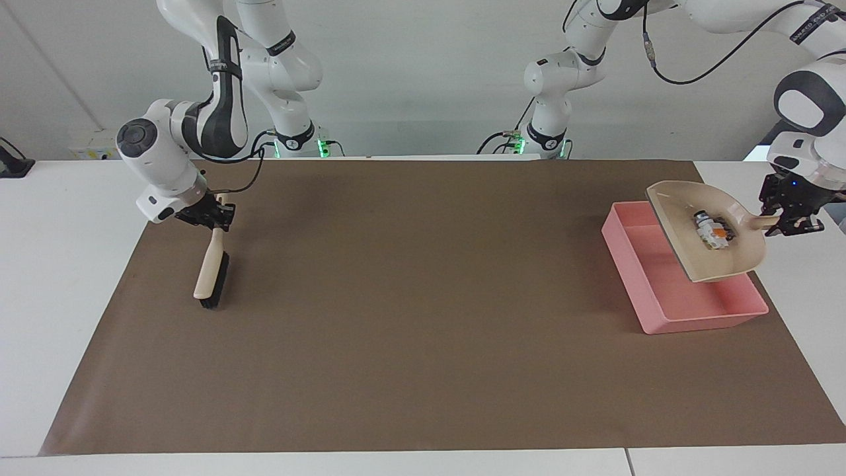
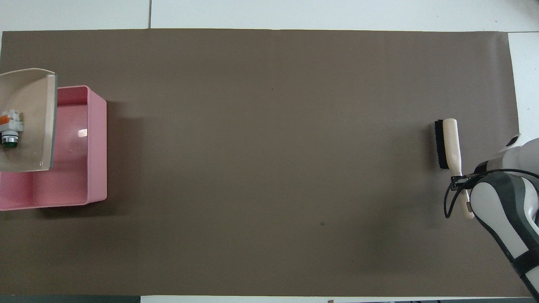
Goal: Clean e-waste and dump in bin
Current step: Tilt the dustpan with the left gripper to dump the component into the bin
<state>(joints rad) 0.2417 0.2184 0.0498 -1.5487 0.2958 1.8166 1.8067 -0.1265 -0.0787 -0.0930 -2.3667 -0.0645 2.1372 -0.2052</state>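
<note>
**Dustpan held over the bin, scraps inside it**

Facing view: the left claw (image 1: pixel 791 215) grips the handle of the beige dustpan (image 1: pixel 681 231), which hangs tilted above the pink bin (image 1: pixel 644 277) at the left arm's end of the tabletop (image 1: pixel 66 277). The e-waste (image 1: pixel 712 231), a white-grey block beside a dark piece, lies in the pan. The right claw (image 1: pixel 213 215) is clamped on the brush (image 1: pixel 213 272), bristles on the brown mat (image 1: pixel 423 297)

Overhead view: the dustpan (image 2: pixel 31 97) covers part of the bin (image 2: pixel 94 139); the e-waste (image 2: pixel 9 126) sits at the frame's edge; the brush (image 2: pixel 447 143) lies at the right arm's end
</note>
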